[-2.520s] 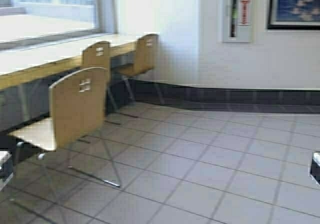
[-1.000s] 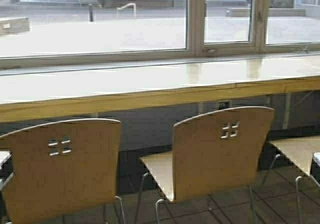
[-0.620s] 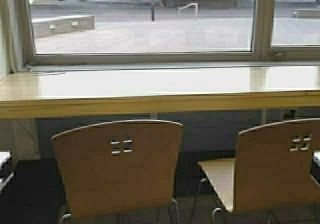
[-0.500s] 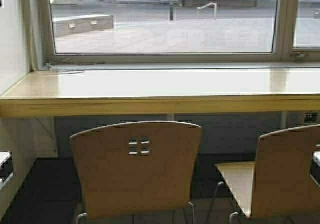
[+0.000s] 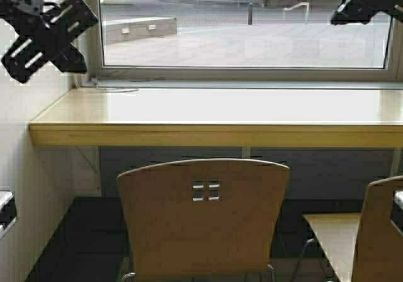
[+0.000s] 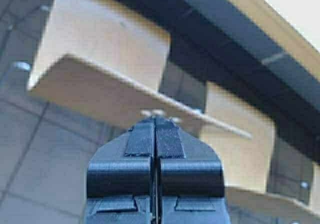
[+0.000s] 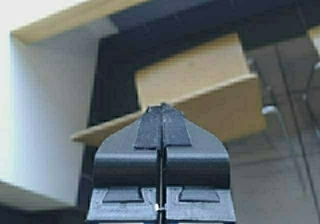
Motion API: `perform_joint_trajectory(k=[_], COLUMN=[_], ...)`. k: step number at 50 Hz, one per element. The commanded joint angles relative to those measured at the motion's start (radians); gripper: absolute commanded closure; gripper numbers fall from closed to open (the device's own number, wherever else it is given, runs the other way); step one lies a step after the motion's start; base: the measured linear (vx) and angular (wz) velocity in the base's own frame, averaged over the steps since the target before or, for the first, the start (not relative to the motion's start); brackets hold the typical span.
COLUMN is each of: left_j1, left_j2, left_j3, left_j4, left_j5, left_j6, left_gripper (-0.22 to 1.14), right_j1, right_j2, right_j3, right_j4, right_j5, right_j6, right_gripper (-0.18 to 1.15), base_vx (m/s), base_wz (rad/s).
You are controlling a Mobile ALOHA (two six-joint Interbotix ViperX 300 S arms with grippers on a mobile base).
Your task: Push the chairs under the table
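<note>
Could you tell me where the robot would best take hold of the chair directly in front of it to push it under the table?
Probably the top edge of the curved backrest of the chair, approached from above and behind. That rim faces the robot, thin and unobstructed. Both the left gripper and right gripper are raised, fingers shut; the table lies beyond.

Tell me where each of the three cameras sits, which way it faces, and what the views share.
High view: on the robot's frame behind the arms, facing the table and window; left gripper and right gripper raised at the top corners.
Left wrist view: on the left arm, looking down past its shut gripper at chairs.
Right wrist view: on the right arm, looking down past its shut gripper.
Shared: the nearest chair shows in all three.
</note>
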Motion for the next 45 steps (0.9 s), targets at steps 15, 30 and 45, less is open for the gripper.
perform_joint_trajectory(k=[15,30,45], left_j1=[-0.100,-0.112,-0.117], left_j2=[0.402,0.460,0.495], left_j3=[-0.149,-0.133,-0.138], left_j4=[-0.377,-0.538,-0.640], left_j5=[-0.117,-0.117,-0.067], left_j6=[-0.183,-0.238,-0.281], left_gripper=[0.74,0.19,0.02], right_j1=[0.126,0.160,0.215], right_j2=[0.518,0.815,1.020], right_j3=[-0.305,-0.554,-0.672], right_j4=[0.196,0.434,0.824], right_j5=[-0.003,0.152,0.229], right_j6=[0.000,0.021,0.044], right_gripper=[0.90,0.15,-0.06], base_vx=[0.09,0.13,0.11], base_wz=[-0.09,-0.22,-0.14])
